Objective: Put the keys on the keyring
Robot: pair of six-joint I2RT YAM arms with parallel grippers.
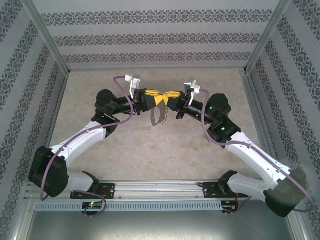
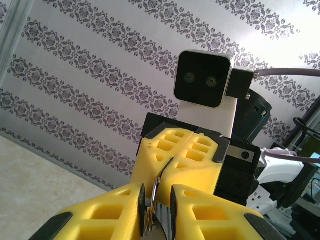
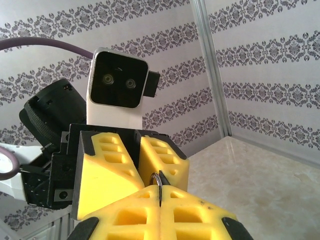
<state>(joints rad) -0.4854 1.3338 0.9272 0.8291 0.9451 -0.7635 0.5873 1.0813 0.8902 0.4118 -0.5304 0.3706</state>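
above the beige marbled table [image 1: 100,150], the left gripper [image 1: 161,100] and right gripper [image 1: 170,99] are met tip to tip. the right's yellow fingers [image 3: 200,215] are pressed together on the flat grey metal keyring [image 1: 158,117], which is hung beneath them with its top hidden. the left's pads [image 2: 141,205] are set either side of its edge; whether it is pinched there cannot be told.

Both arms reach inward over the beige table [image 1: 150,155] and meet near its middle, the left gripper [image 1: 156,99] and the right gripper [image 1: 169,98] tip to tip (yellow fingers nearly touching). The grey keyring [image 1: 158,116] dangles where they meet. Patterned walls [image 1: 150,35] enclose the table.
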